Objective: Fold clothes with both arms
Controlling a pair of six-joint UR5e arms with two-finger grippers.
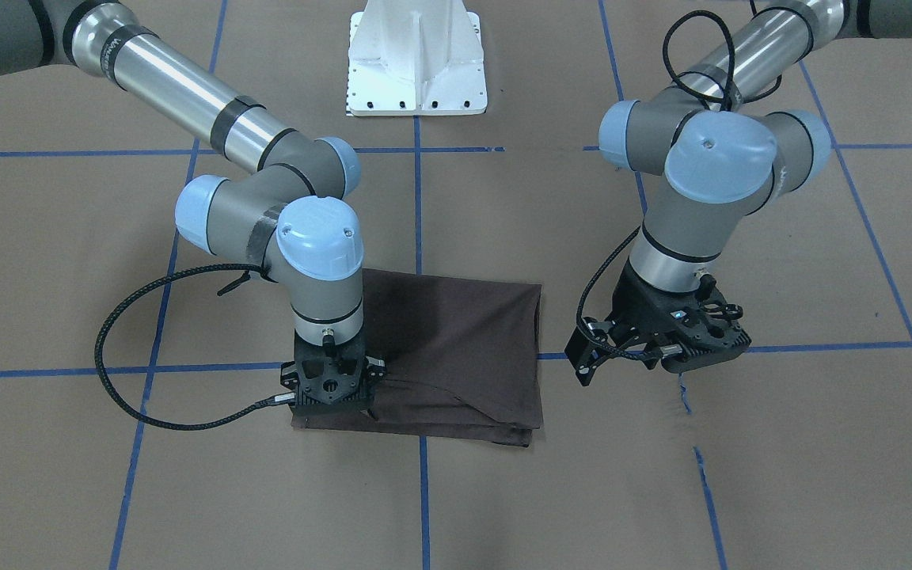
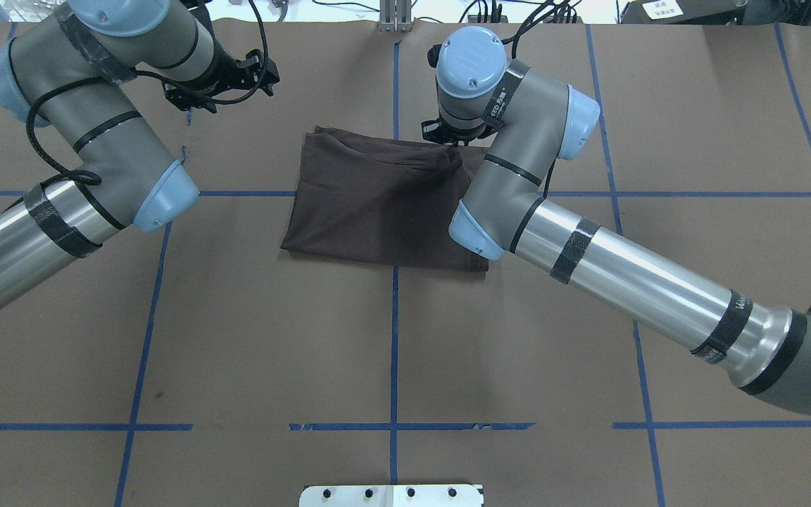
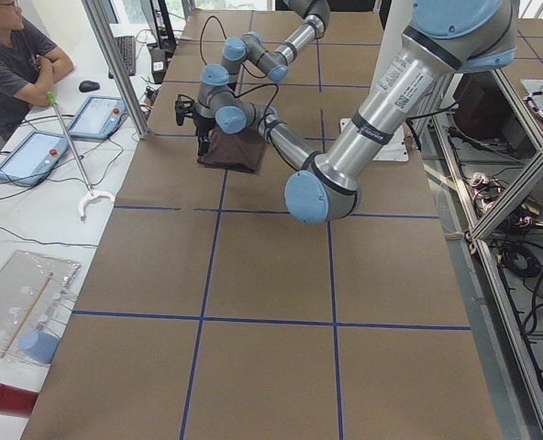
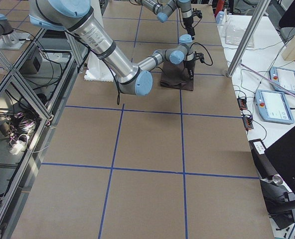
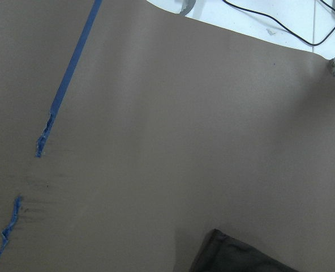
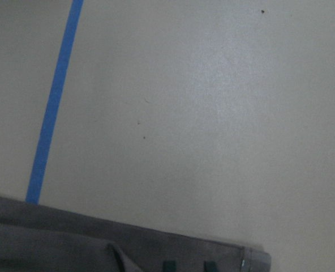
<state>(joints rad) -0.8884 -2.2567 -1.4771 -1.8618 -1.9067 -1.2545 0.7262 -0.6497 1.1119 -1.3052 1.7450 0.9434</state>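
T-shirt (image 1: 456,348) under my right gripper (image 1: 331,400) looks like thin knit, so my guess is light, floppy, zero stiffness, and the stacked layers will probably slide over each other if I drag them. It's not fragile, but grabbing only the top layer would likely pull the fold apart. Best hold in my book is a pinch right at an edge or corner, through every layer, with both arms on two corners of one side so it lifts flat rather than sagging in the middle.

Now the hand itself. My right gripper points straight down onto the lower left corner of the shirt in the front view, touching the cloth as far as I can see. The fingers are hidden under the gripper body, and my right wrist cam only shows a strip of cloth along its bottom edge. They stand nearly shut, but I can't tell whether they've pinched anything.

Further out, the shirt is a folded rectangle just below the middle of the front view, lying on the brown table (image 1: 741,475). My left gripper (image 1: 666,348) hangs tilted to the right of it, clear of the cloth, by a blue tape line (image 1: 820,346). I see nothing in it, but open or closed I can't tell either
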